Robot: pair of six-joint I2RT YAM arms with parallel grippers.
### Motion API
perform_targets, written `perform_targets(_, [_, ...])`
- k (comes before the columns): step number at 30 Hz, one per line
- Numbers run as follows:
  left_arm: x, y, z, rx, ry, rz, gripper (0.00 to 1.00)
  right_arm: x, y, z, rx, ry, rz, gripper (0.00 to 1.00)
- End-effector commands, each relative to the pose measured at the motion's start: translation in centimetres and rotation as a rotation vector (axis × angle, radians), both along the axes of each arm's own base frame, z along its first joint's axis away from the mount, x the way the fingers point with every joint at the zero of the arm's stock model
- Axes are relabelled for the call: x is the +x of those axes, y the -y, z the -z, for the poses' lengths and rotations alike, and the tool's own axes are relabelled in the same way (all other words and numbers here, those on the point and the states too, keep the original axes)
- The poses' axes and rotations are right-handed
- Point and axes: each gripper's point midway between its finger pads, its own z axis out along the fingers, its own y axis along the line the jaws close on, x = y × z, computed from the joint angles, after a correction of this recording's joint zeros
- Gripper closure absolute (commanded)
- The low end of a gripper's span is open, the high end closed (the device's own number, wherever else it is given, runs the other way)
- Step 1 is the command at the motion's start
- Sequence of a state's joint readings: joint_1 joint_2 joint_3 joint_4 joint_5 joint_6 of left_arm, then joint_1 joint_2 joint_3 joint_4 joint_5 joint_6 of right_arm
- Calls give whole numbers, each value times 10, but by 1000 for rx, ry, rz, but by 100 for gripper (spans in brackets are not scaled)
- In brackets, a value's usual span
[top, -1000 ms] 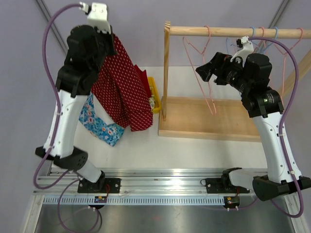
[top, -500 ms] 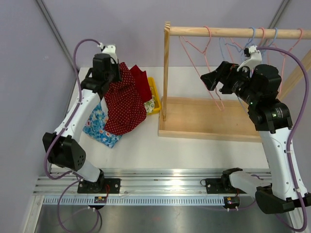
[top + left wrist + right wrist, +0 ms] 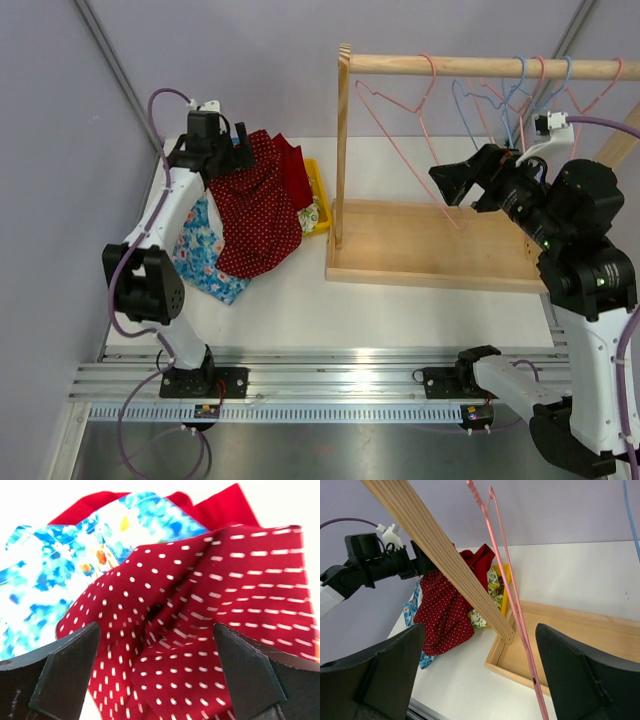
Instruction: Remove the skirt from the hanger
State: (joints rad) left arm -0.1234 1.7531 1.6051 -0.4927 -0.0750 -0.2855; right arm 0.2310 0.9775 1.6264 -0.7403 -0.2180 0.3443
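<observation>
The red white-dotted skirt [image 3: 255,215] lies crumpled on the pile of clothes at the table's back left, off the hanger. My left gripper [image 3: 238,158] hovers at the skirt's far edge. In the left wrist view the left gripper [image 3: 157,672] stands open, and the skirt [image 3: 210,620] lies loose below and between the fingers. The bare pink hanger [image 3: 400,115] hangs from the wooden rail [image 3: 480,66]. My right gripper [image 3: 464,190] is open just right of it. In the right wrist view the hanger [image 3: 517,625] crosses in front of the right gripper [image 3: 480,675], untouched.
Under the skirt lie a blue floral cloth [image 3: 200,255] and a plain red cloth [image 3: 293,170], and to its right a printed cloth in a yellow tray. The wooden rack's post [image 3: 343,150] and base tray [image 3: 430,245] stand at centre right. Several blue and pink hangers [image 3: 520,95] hang further right.
My left arm swung down and back, laid the skirt on the pile and opened its jaws, letting it go. My right arm drew back to the right, away from the pink hanger.
</observation>
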Motion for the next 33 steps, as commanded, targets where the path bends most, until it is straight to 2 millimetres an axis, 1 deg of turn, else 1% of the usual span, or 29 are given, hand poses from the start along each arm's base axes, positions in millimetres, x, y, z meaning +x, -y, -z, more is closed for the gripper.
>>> perform_targets(1, [-37,-2,-145,-44,317,1,1,-23,13,-22,-5,82,41,0])
perform_targets(2, [-48,-3,-154,-32,333,17,1,-24,15,-20,-3,79,47,0])
perform_targets(4, [-72,-10,-160,-4,324,12,1,-33,16,-17,4,94,45,1])
perform_targets(5, [-91,-21,-161,36,327,-19,1,-37,16,-16,9,102,39,1])
perform_targets(7, [-117,-41,-143,93,272,-93,1,-48,16,-12,11,113,22,1])
perform_targets(8, [-139,-57,-126,144,245,-156,1,-52,17,-10,13,115,24,0])
perform_targets(9, [-148,-63,-116,166,228,-170,1,-55,19,-10,22,125,30,0])
perform_targets(10, [-157,-67,-107,183,218,-181,1,-63,18,-4,24,135,16,1])
perform_targets(11, [-170,-74,-109,201,251,-202,1,-67,16,-6,23,161,-4,1])
perform_targets(12, [-176,-78,-81,220,213,-211,1,-71,15,-5,25,170,-14,1])
perform_targets(13, [-183,-88,-73,237,223,-267,1,-75,14,0,34,169,-22,0])
perform_targets(14, [-180,-91,-73,230,286,-299,1,-76,13,1,43,165,-25,1])
perform_targets(15, [-189,-93,-40,256,275,-276,1,-77,13,4,49,158,-28,1])
perform_targets(16, [-189,-93,-29,277,294,-260,1,-78,10,10,56,141,-46,0])
perform_targets(17, [-184,-97,-34,287,373,-286,1,-77,8,13,61,129,-52,1])
perform_targets(18, [-186,-100,-21,307,381,-289,1,-78,7,17,63,115,-55,1])
perform_targets(19, [-190,-99,9,347,360,-242,1,-77,6,24,68,94,-57,1])
perform_targets(20, [-180,-92,1,332,460,-215,1,-77,7,27,67,89,-56,0])
perform_targets(21, [-176,-86,6,361,496,-152,1,-77,7,29,71,89,-51,1])
perform_targets(22, [-174,-77,35,372,480,-78,1,-77,7,39,90,71,-47,1])
perform_targets(23, [-165,-74,20,360,571,-82,1,-78,7,40,95,81,-47,0])
perform_targets(24, [-161,-72,26,369,569,-57,1,-77,7,45,101,74,-45,1])
perform_targets(25, [-156,-77,33,372,551,-74,1,-76,6,54,108,57,-44,1])
perform_targets(27, [-142,-81,56,311,496,-87,1,-76,5,62,108,51,-53,1])
perform_targets(28, [-138,-88,64,295,481,-97,1,-77,4,69,105,46,-56,1])
perform_targets(29, [-135,-83,78,264,483,-65,1,-77,5,70,102,51,-55,1])
perform_targets(31, [-134,-72,79,260,543,3,1,-80,6,75,79,68,-59,1])
perform_targets(32, [-134,-72,68,253,638,21,1,-80,7,78,69,58,-53,1])
perform_targets(33, [-137,-68,79,242,613,61,1,-81,6,80,61,54,-61,1])
